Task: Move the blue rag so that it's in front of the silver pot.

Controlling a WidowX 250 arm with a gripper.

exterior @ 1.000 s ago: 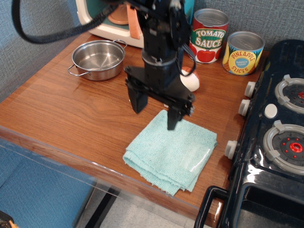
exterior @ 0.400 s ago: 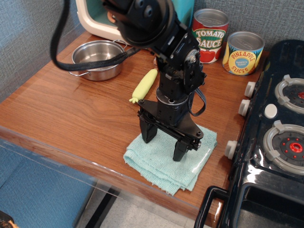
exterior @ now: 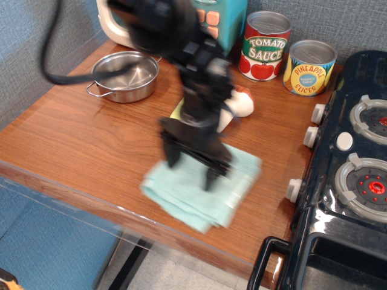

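Note:
The blue rag (exterior: 181,196) lies motion-blurred near the table's front edge, right of centre. The silver pot (exterior: 125,75) stands empty at the back left, well apart from the rag. My gripper (exterior: 191,168) points down onto the rag's far part. Its two fingers stand apart, tips down on the cloth, and the blur hides whether they pinch any of it. The arm covers the rag's far edge.
A tomato sauce can (exterior: 266,45) and a pineapple slices can (exterior: 309,66) stand at the back right. A white object (exterior: 240,104) lies behind the arm. A black toy stove (exterior: 357,175) borders the table's right side. A toy appliance (exterior: 121,30) stands behind the pot.
My gripper came down onto the rag from above, then shifted left. The rag has slid left with it along the front edge.

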